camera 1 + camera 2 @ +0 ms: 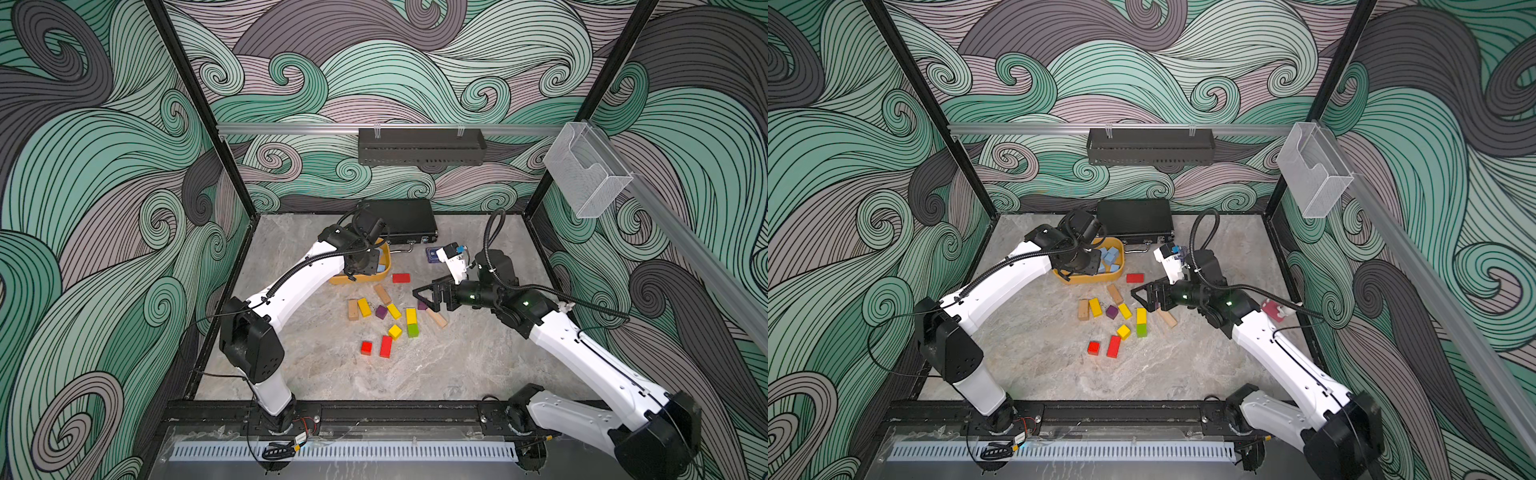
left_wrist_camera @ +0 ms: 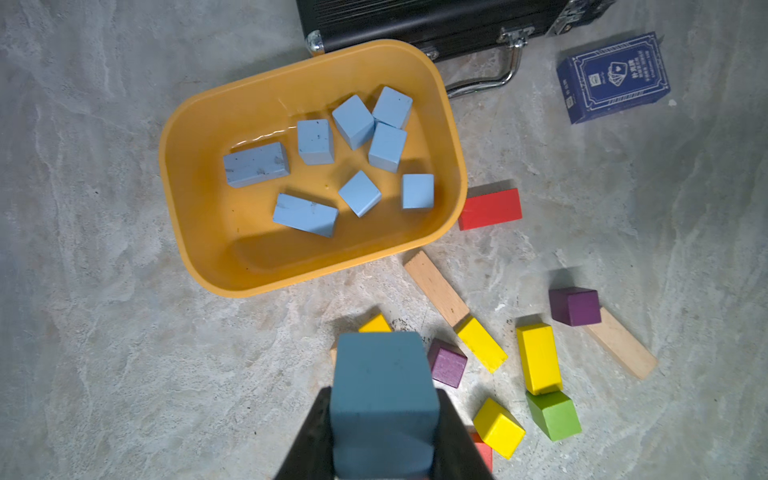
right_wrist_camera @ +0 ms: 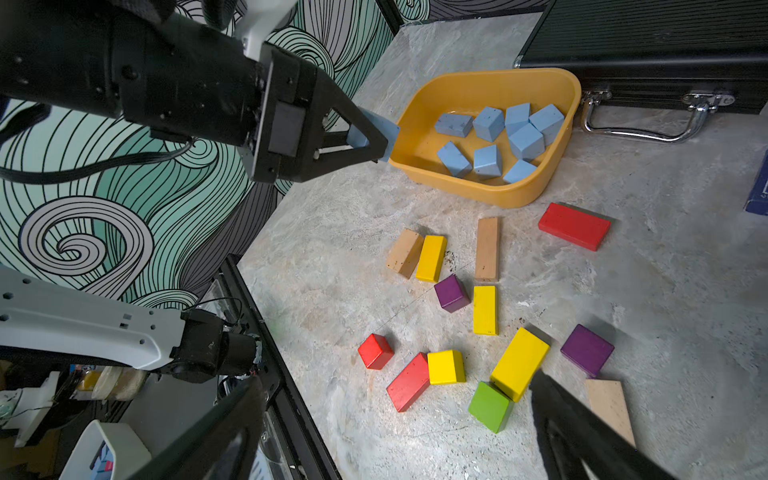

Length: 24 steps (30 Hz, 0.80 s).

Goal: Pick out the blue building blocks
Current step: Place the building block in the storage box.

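Clamping a matte sky-blue building block [image 2: 384, 399] between its black fingers, the left pincer [image 3: 380, 141] hangs raised above the grey marbled tabletop [image 2: 104, 332], clenched tight on the block's two sides. Just ahead of its fingertips sits a mustard-yellow rounded plastic tray [image 2: 187, 232], and the right wrist view shows the held block close against that tray's near corner; whether it is over the inside I cannot tell. Eight more sky-blue blocks [image 2: 353, 120] lie loose in the tray, mostly cubes, two longer bricks, some touching. Beyond the tray from the left pincer stands a black ribbed case with a chrome handle [image 2: 415, 20], and beside that a flat navy card box [image 2: 613, 79]. The right pincer [image 3: 397, 378] is released, fingers spread wide, grasping nothing. Below and between its fingers lie loose painted blocks on the tabletop: a red brick [image 3: 409, 382], a yellow cube [image 3: 446, 366], a green cube [image 3: 490, 405] and a long yellow brick [image 3: 519, 363], with purple, tan and further red and yellow pieces farther ahead of it, toward the tray.
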Motion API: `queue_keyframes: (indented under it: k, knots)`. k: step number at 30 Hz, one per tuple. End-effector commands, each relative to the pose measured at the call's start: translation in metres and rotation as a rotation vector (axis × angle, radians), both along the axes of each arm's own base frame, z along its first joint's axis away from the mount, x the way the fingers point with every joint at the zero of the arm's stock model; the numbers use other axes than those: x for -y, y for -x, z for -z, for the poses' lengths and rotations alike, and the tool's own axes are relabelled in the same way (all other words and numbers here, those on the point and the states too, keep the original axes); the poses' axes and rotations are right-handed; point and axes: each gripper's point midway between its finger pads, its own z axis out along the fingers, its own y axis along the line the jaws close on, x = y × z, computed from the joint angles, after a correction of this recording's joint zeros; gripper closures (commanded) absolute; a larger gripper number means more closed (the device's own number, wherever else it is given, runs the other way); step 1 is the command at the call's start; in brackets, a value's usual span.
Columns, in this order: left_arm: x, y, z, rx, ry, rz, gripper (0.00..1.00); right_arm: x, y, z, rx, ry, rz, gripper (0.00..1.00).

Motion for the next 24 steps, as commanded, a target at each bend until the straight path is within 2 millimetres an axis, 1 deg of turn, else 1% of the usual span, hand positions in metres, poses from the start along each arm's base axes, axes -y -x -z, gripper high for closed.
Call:
queue_keyframes:
  k: [1, 4, 9, 12, 16, 21, 24]
  knots:
    - [-0.017, -0.015, -0.005, 0.026, -0.044, -0.025, 1.00, -0.007, -0.017, -0.019, 0.056, -0.034, 0.016, 0.01]
    - [-0.031, -0.021, 0.000, 0.019, -0.065, -0.050, 1.00, -0.012, -0.029, -0.019, 0.062, -0.010, 0.018, 0.01]
    - [-0.049, -0.034, 0.021, -0.017, -0.110, -0.077, 1.00, -0.023, -0.049, -0.010, 0.043, 0.030, 0.001, 0.01]
    - [-0.055, -0.039, 0.032, -0.048, -0.133, -0.090, 1.00, -0.033, -0.060, -0.003, 0.015, 0.030, -0.009, 0.01]
    - [-0.060, -0.052, 0.045, -0.058, -0.148, -0.105, 1.00, -0.047, -0.076, 0.001, -0.011, -0.001, -0.015, 0.01]
    - [-0.067, -0.070, 0.061, -0.084, -0.105, -0.126, 1.00, -0.060, -0.095, 0.011, -0.035, -0.004, -0.015, 0.01]
    - [-0.074, -0.080, 0.069, -0.088, -0.103, -0.143, 1.00, -0.066, -0.102, 0.018, -0.053, -0.010, -0.017, 0.01]
